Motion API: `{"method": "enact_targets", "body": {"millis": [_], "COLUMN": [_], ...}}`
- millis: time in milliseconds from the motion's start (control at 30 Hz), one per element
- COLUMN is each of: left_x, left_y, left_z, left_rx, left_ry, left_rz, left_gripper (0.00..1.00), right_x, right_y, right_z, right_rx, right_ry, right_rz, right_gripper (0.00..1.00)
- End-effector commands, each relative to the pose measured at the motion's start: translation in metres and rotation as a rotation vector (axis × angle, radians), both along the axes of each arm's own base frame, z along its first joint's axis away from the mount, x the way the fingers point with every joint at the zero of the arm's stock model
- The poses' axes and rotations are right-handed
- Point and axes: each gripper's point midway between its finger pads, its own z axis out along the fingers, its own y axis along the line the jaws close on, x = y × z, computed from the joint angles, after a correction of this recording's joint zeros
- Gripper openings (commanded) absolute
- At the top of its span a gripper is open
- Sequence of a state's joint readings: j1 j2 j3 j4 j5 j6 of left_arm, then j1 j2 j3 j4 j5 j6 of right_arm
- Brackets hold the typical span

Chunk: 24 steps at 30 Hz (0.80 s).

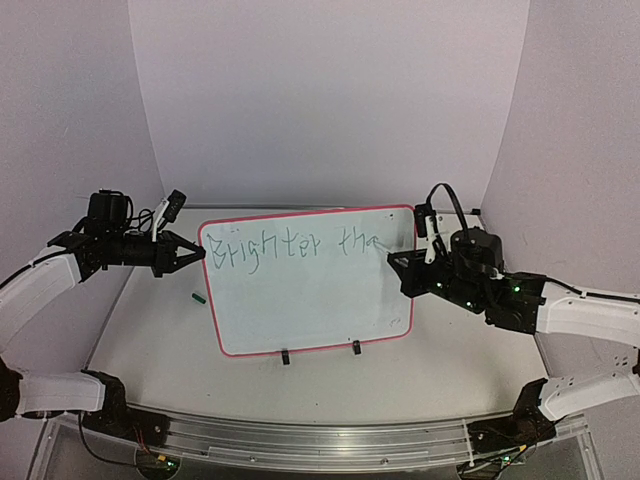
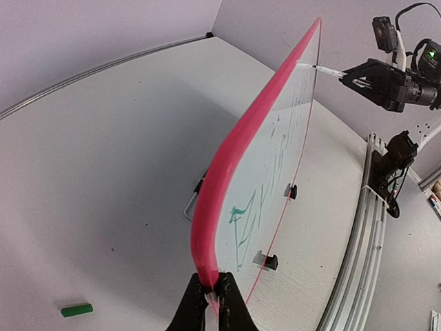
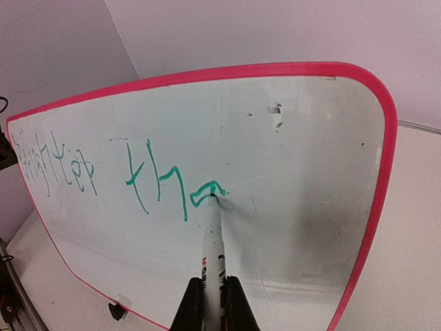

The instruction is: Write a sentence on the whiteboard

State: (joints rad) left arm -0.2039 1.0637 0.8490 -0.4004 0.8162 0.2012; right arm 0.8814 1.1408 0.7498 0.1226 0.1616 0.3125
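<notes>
The sentence runs in green across the top of the whiteboard and reads "Brighter tha". Its first letter sits just beside the left gripper, and its last stroke ends at the tip of the marker held by the right gripper.

The whiteboard stands on its long lower edge between the two grippers, its face turned toward the front. The left gripper has its fingers pinched together on the red frame at the board's left edge, near the upper corner. In the left wrist view the frame rises straight out from between the fingertips.

The right gripper is clamped on the white marker barrel. The marker points straight ahead from its fingers, and the tip touches the board at the end of the last letter.

Two black clips sit on the lower edge, below and between the grippers. A small green cap lies on the table, just below the left gripper.
</notes>
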Motion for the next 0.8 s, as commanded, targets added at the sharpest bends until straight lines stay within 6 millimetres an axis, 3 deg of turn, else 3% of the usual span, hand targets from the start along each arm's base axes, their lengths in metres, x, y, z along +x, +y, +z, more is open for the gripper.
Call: {"method": "enact_targets", "body": {"millis": [0,267,600,767], "left_x": [-0.006,-0.006,-0.006,-0.006], "left_y": [-0.003,-0.003,-0.003,-0.004], "left_z": [-0.021,-0.022,-0.022,-0.022], "left_rx": [0.051,0.051,0.051,0.051], "left_ry": [0.065,0.067,0.066,0.068], "left_rz": [-0.017,-0.02,-0.021,-0.023], "left_gripper": [0.0,0.0,0.0,0.0], "right_x": [0.0,0.001,-0.003,0.003], "right_y": [-0.004,-0.013,-0.02,-0.019], "right_z": [-0.006,0.001,0.033,0.035], "right_rx": [-0.008,-0.02,0.015,-0.016], "right_ry": [0.022,0.006,-0.063,-0.08], "right_rz": [-0.015,-0.051,-0.049,-0.063], "right_gripper": [0.0,0.0,0.0,0.0]}}
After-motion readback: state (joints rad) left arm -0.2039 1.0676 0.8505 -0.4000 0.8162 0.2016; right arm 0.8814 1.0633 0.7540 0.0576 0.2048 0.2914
